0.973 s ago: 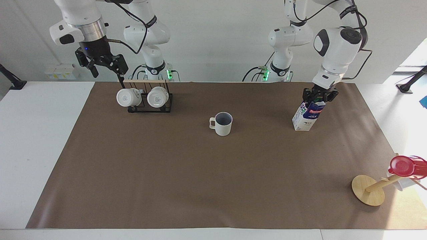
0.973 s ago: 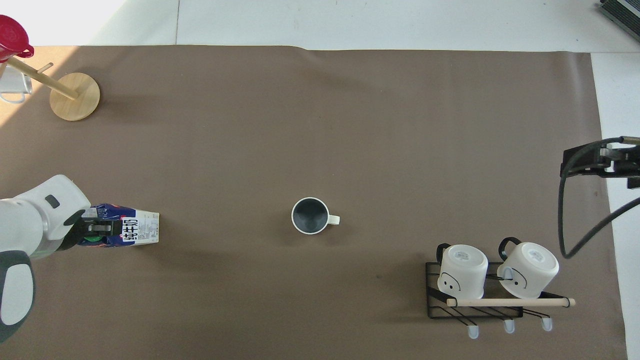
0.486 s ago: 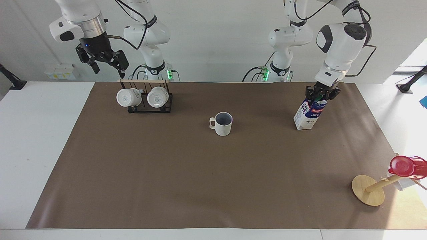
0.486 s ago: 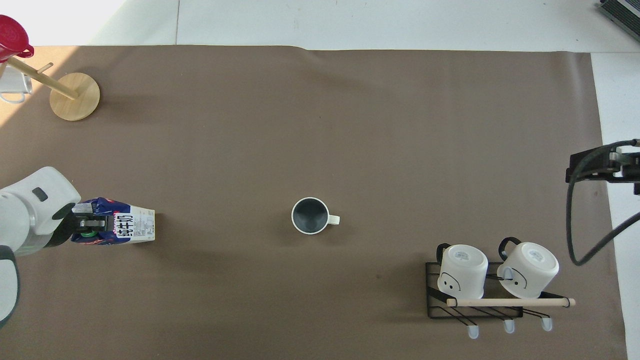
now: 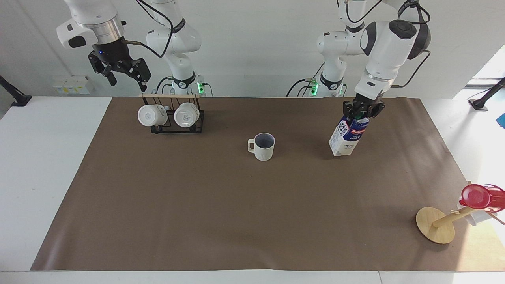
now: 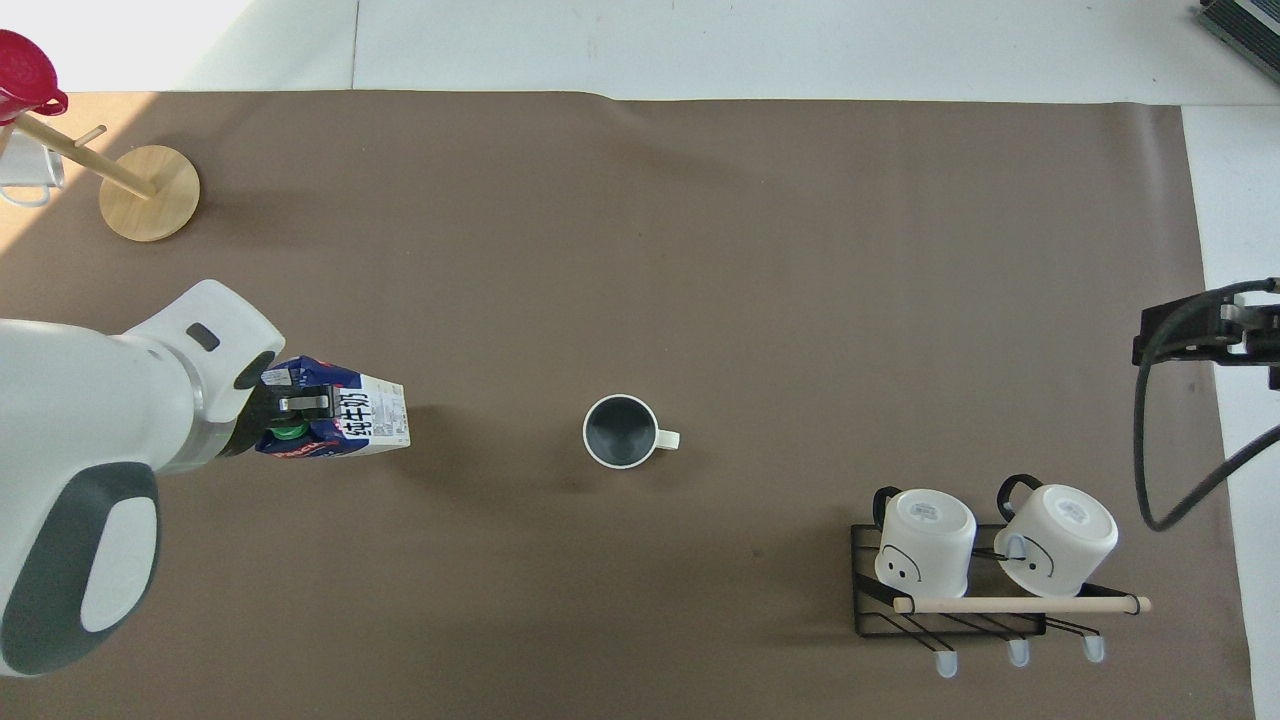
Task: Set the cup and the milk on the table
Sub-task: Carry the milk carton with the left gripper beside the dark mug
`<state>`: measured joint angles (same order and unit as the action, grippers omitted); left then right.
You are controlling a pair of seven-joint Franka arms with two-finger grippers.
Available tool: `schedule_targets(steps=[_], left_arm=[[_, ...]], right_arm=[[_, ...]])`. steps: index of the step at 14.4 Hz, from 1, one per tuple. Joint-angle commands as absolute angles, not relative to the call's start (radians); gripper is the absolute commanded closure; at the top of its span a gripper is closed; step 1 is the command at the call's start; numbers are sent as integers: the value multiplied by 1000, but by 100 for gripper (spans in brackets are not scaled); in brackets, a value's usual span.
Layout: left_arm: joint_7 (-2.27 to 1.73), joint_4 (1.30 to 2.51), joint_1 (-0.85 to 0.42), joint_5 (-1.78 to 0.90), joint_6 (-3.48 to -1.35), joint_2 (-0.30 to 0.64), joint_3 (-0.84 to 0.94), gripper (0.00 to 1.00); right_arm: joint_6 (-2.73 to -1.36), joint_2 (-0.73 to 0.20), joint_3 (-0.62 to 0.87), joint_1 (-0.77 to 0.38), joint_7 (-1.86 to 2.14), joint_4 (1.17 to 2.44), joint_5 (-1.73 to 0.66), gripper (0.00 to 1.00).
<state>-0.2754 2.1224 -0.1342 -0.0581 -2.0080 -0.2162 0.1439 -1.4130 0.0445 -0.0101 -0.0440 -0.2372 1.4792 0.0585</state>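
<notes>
The milk carton carries the only lettering — large dark Chinese characters on a white side panel in the overhead view, and a red logo band whose words are too small to read.

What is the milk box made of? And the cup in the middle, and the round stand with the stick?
The milk looks like printed, coated cardboard: flat folded sides, gabled top. The cup seems glazed ceramic: thick, smooth cream wall, grey-blue inside. The round stand looks like pale, unpainted wood, though its grain is hard to see.
</notes>
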Motion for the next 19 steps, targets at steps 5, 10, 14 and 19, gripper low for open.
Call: schedule_targets(steps=[5, 10, 14, 19], left_arm=[[-497, 2069, -351, -80, -2006, -178, 129, 54], [-529, 2088, -393, -77, -2078, -111, 127, 55], [-529, 2125, -393, -66, -2120, -95, 127, 57], [-540, 2132, -397, -66, -2118, -97, 127, 57]], right_arm=[[-1407, 46, -9, -26, -213, 1471, 32, 0], [-1407, 46, -9, -26, -213, 1471, 31, 0], [-1407, 46, -9, -28, -213, 1471, 31, 0], [-1407, 46, -9, -26, -213, 1471, 31, 0]])
